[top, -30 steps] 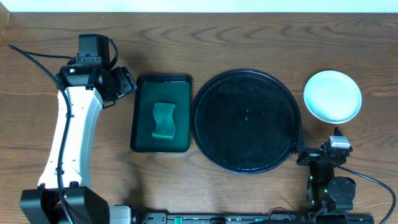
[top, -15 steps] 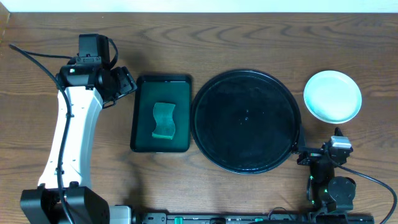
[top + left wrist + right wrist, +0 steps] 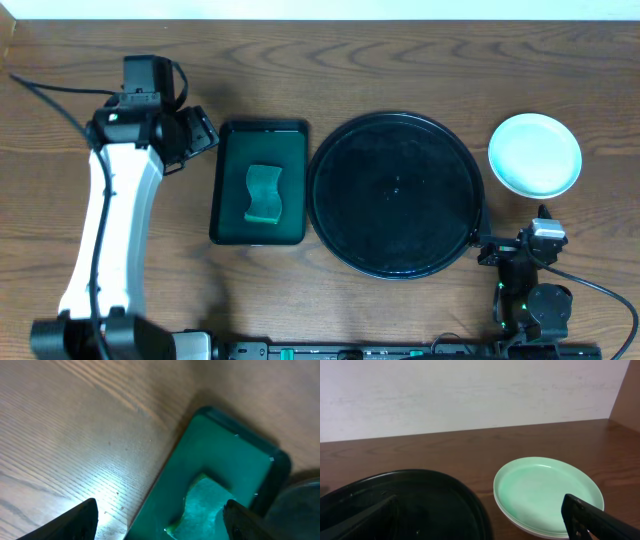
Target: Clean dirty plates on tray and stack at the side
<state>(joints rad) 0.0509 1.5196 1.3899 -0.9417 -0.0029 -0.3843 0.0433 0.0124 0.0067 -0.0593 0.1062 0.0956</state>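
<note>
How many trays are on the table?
2: the round black tray mid-table, and the green rectangular tray just left of it, holding a sponge. None look hidden.

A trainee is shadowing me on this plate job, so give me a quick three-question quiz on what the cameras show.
1. On which side of the tray do the plates sit, by the robot's own sides?
2. True or false: a plate lies on the tray.
3. The sponge sits: A) on the tray, B) in the green tray, C) on the plates.

Key: 1. right. 2. false. 3. B.
</note>
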